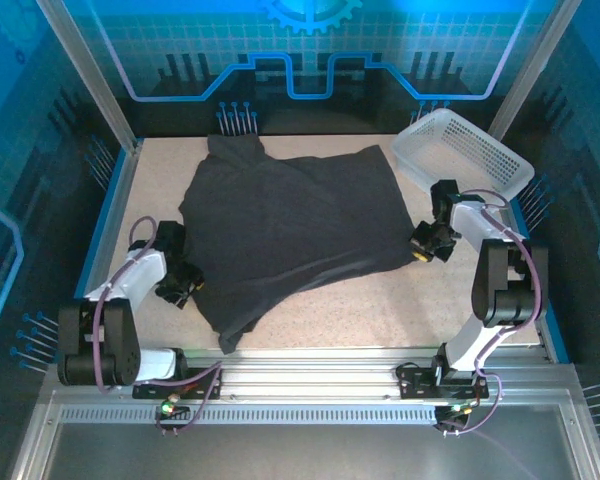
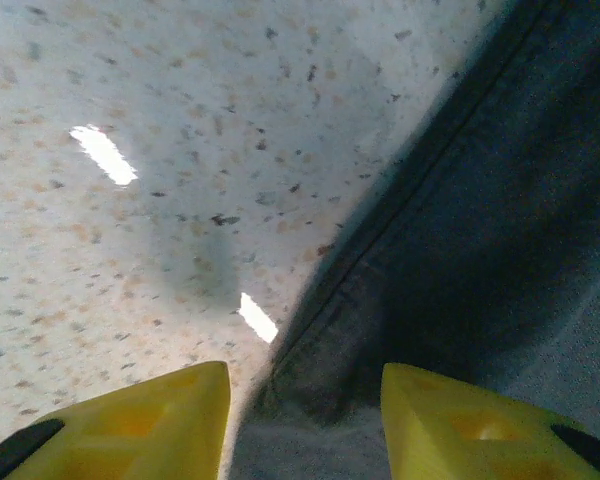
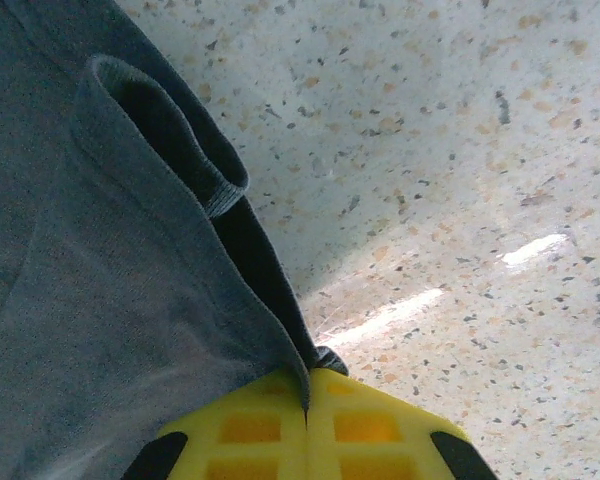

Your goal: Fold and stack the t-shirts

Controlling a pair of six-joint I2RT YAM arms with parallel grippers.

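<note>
A dark charcoal t-shirt [image 1: 300, 230] lies spread and rumpled across the middle of the speckled table. My left gripper [image 1: 185, 285] sits at the shirt's left edge. In the left wrist view its yellow fingers [image 2: 160, 420] stand apart, and the stitched hem of the t-shirt [image 2: 480, 250] runs into the gap between them, with the left gripper [image 2: 305, 420] open. My right gripper [image 1: 420, 250] is at the shirt's right edge. In the right wrist view the right gripper [image 3: 308, 400] is shut on the edge of the t-shirt [image 3: 100, 280], and a sleeve opening curls up behind the pinch.
A white lattice basket [image 1: 460, 150] stands at the back right corner, close behind the right arm. Bare speckled table [image 1: 380, 310] shows in front of the shirt and to its far left. Blue-edged walls and metal posts ring the table.
</note>
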